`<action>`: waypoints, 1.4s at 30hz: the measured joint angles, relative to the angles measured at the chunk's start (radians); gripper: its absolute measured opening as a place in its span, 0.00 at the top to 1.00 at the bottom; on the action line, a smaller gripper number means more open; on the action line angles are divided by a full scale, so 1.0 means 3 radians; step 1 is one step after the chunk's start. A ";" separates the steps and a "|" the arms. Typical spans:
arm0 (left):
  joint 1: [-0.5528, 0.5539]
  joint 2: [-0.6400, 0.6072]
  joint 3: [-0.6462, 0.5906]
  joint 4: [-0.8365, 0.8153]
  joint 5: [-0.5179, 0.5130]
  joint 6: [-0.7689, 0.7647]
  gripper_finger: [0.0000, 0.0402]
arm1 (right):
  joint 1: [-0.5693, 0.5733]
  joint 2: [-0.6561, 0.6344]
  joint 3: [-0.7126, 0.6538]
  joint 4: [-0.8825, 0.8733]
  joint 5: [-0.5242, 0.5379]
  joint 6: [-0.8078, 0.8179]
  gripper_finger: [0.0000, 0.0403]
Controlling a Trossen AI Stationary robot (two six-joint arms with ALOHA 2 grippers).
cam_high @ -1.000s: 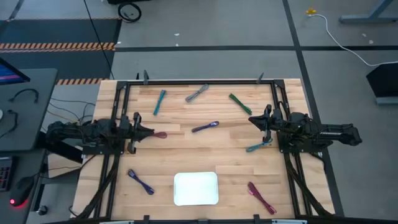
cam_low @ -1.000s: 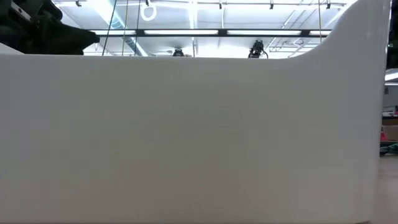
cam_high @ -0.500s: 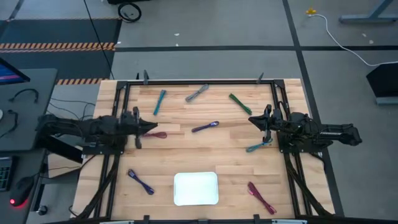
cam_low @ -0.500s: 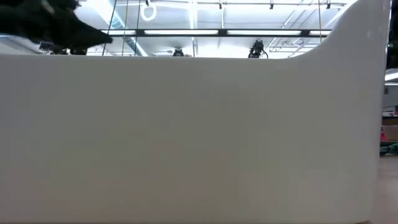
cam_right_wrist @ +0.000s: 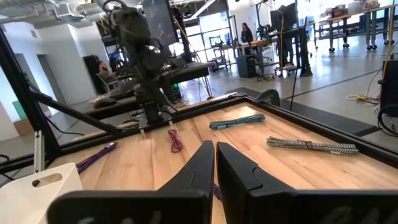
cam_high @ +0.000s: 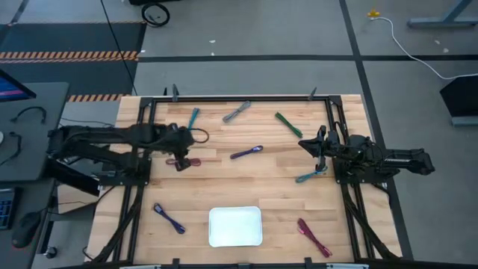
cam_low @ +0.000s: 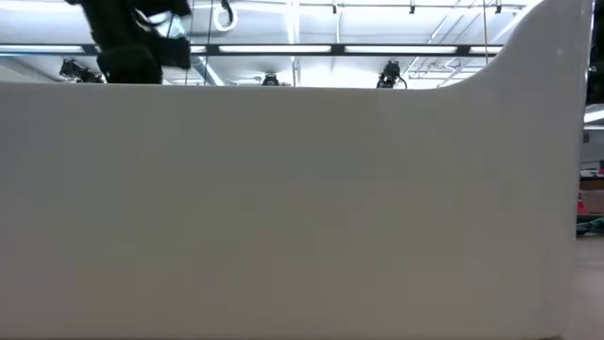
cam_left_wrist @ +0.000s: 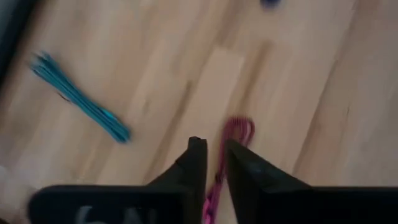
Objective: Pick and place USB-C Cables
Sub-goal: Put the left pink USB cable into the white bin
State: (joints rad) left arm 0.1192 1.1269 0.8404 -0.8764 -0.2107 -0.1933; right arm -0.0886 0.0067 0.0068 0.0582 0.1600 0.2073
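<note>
A maroon cable lies flat on the wooden table at mid left. My left gripper points down over its middle. In the left wrist view the fingers stand open by a narrow gap, and the maroon cable shows in and beyond that gap. I cannot tell whether they touch it. My right gripper waits shut at mid right, beside a teal cable. Other cables lie apart: teal, grey, green, purple, purple, magenta.
A white tray sits at the near middle; its wall fills the low view. A black frame runs along the table's far, left and right sides. The right wrist view shows my left arm standing over the maroon cable.
My left gripper has gone toward the table's right and far edges from its place at the left rail. It has tipped from lying level to pointing down over the maroon cable. My right arm has kept still.
</note>
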 joint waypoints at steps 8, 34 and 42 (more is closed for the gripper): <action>0.0539 0.0762 0.0012 -0.0064 0.0614 0.0681 0.50 | 0.0000 0.0000 0.0000 0.0000 0.0000 0.0000 0.94; 0.0071 0.1757 0.0016 0.0281 0.0385 0.0545 0.86 | 0.0001 0.0000 0.0000 0.0000 0.0003 -0.0001 0.94; -0.0081 0.1627 0.0361 -0.0270 0.0131 0.0428 0.95 | 0.0001 -0.0001 0.0000 0.0000 0.0006 0.0000 0.94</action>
State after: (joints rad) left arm 0.0950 1.6150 0.9486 -0.9575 -0.1713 -0.0647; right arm -0.0883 0.0064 0.0069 0.0582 0.1619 0.2073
